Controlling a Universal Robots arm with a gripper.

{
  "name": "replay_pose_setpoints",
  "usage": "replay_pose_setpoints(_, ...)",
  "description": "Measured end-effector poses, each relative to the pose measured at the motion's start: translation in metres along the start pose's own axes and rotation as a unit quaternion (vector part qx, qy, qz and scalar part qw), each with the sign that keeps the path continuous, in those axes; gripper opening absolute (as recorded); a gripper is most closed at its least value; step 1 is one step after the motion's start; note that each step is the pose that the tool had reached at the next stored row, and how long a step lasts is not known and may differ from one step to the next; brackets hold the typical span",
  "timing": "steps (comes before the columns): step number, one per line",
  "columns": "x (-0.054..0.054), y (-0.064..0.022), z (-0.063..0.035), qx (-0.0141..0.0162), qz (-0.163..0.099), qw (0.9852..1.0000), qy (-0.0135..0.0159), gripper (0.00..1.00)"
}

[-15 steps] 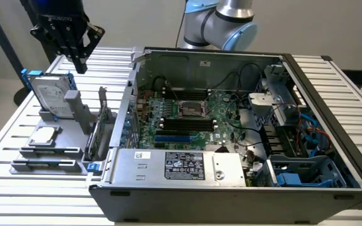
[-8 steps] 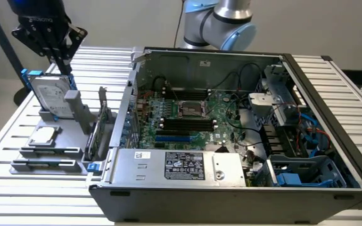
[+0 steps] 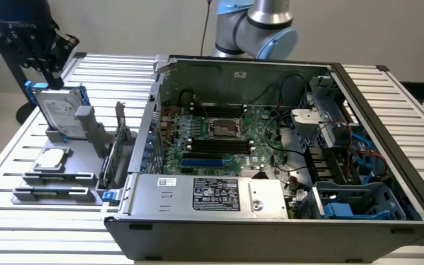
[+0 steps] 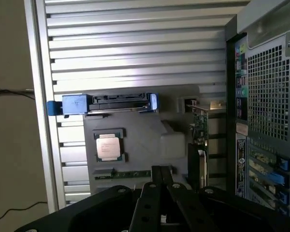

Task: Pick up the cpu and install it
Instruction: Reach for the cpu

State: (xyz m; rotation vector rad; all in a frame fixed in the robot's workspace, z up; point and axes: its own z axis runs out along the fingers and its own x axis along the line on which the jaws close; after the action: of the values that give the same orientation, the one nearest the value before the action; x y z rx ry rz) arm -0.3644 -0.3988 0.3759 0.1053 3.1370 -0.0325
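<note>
The only legible text I find is "ROBOTIQ" on the gripper. The black label (image 3: 216, 194) and white sticker (image 3: 167, 181) on the power supply (image 3: 267, 194) carry print I cannot read.

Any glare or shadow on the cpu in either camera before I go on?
Exterior view: the cpu is evenly lit, with no shadow across it. Wrist view: the cpu catches light on its metal top and looks pale, yet its edges stand out against the grey holder; the table slats carry bright glare bands.
</note>
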Motion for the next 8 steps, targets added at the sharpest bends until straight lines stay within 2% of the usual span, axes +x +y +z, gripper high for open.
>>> replay_pose_setpoints(8,0.036,-0.0019,0.0072,0.0012,0.000,1.0000,0.0022,0.11)
